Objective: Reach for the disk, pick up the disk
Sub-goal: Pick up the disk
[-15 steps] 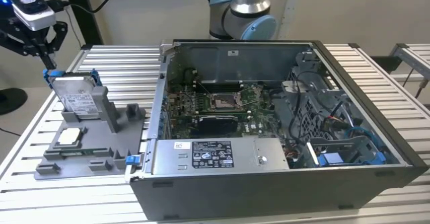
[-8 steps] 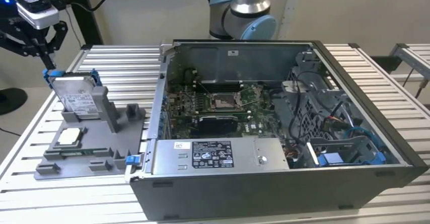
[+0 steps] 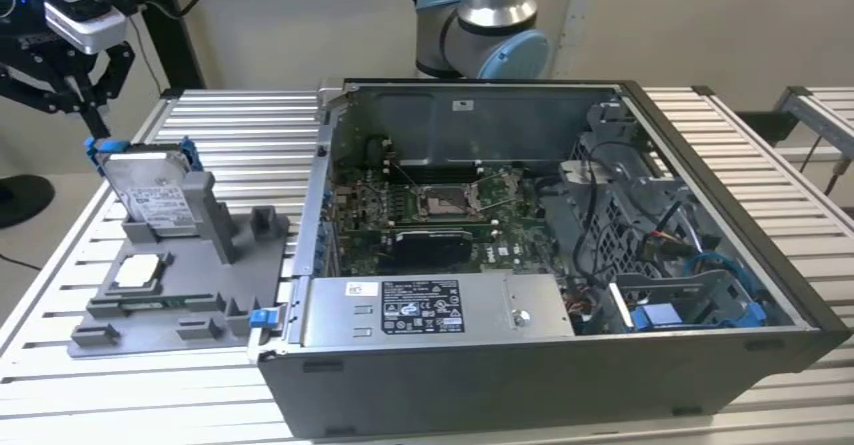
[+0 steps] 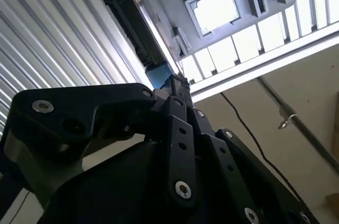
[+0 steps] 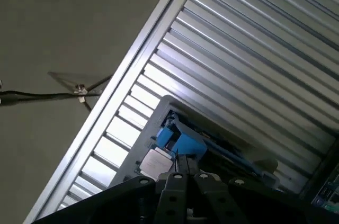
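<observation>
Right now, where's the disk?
On the exterior view's left, the disk stands tilted in the grey fixture, beside the open computer case; the claw meets its top blue corner.

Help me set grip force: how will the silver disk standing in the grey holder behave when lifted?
Likely stiff: the disk is a flat metal slab in a blue frame. Probably heavy for its size, being metal. Its smooth silver face may be slippery, and propped on edge in the grey holder, it could tip if nudged sideways.

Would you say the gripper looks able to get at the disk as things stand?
Probably yes: the gripper hangs just above the disk, at its upper corner, with nothing between them.
</observation>
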Tool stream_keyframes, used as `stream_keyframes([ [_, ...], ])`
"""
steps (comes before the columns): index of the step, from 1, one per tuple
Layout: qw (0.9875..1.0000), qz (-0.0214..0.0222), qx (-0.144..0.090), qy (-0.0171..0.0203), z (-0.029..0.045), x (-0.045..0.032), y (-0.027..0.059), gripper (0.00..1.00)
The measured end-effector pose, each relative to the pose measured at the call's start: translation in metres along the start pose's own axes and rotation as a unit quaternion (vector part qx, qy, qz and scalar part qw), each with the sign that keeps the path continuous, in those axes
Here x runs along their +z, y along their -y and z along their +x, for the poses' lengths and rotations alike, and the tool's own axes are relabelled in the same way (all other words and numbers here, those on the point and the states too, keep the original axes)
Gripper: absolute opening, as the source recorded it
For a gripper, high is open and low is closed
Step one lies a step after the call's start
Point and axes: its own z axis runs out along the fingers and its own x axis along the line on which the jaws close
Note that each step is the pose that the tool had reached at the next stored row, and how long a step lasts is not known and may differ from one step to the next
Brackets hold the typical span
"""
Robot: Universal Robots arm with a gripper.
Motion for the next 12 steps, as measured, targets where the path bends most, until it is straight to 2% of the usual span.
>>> stream_keyframes([
  [3,0.9998,0.0000,-0.020,-0.0007,0.0000,0.0000,-0.0001,0.00],
  [6,0.9987,0.0001,-0.050,-0.0019,0.0000,0.0000,0.0000,0.00],
  [12,0.9951,0.0003,-0.099,-0.0034,-0.0001,0.0000,-0.0002,0.00],
])
